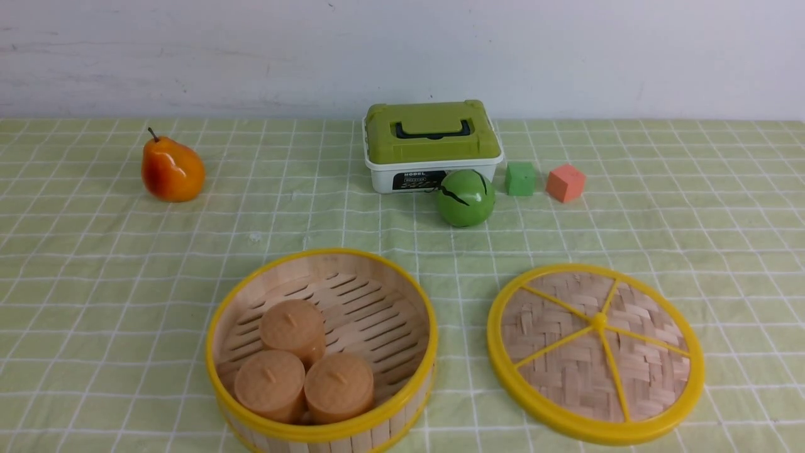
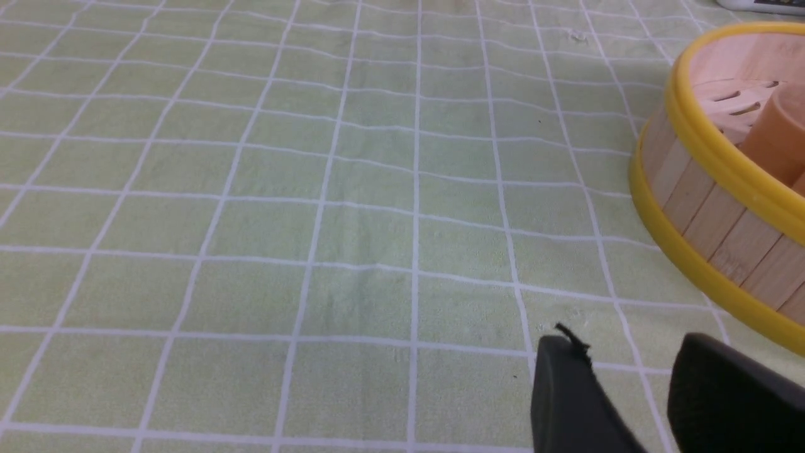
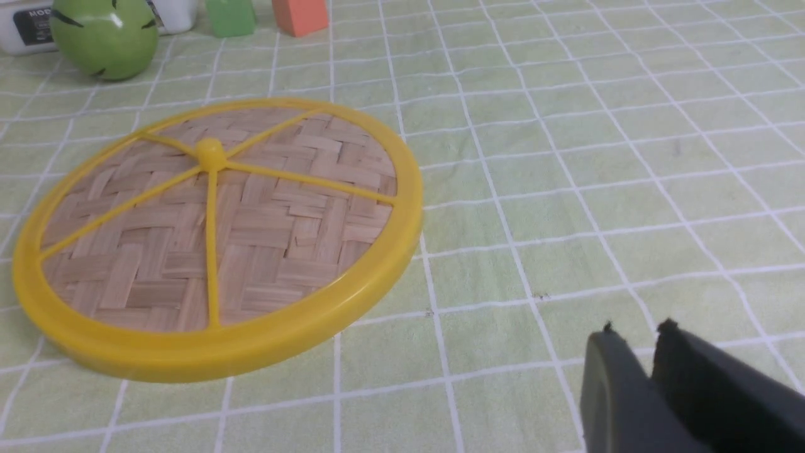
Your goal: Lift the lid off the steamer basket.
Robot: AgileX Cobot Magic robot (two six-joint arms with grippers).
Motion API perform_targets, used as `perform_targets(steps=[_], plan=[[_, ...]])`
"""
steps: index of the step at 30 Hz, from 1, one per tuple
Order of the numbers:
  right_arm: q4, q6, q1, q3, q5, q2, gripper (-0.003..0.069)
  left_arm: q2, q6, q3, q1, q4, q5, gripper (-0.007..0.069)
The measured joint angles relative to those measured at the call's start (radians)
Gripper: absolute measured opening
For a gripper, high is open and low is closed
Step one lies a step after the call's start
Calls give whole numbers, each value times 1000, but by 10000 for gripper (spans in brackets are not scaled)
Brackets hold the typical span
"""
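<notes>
The steamer basket point(image 1: 327, 253) stands open at the front centre, with three tan round cakes point(image 1: 292, 327) on its slotted floor. The lid point(image 1: 566, 358) lies flat on the cloth to the basket's right, apart from it. Neither gripper shows in the front view. In the left wrist view my left gripper point(image 2: 629, 352) is open and empty, low over the cloth just beside the basket's wall point(image 2: 710, 214). In the right wrist view my right gripper point(image 3: 636, 336) is shut and empty, over bare cloth beside the lid point(image 3: 270, 226).
At the back stand a white box with an olive-green lid point(image 1: 433, 145), a green ball point(image 1: 466, 197), a green cube point(image 1: 520, 178) and an orange cube point(image 1: 565, 182). An orange pear point(image 1: 172, 170) stands at the back left. A green checked cloth covers the table.
</notes>
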Motion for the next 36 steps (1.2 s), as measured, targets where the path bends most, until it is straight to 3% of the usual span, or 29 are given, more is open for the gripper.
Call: perform_targets(steps=[36], plan=[[0,0,0,0,0,0,111,0,0,0,0,0,0,239]])
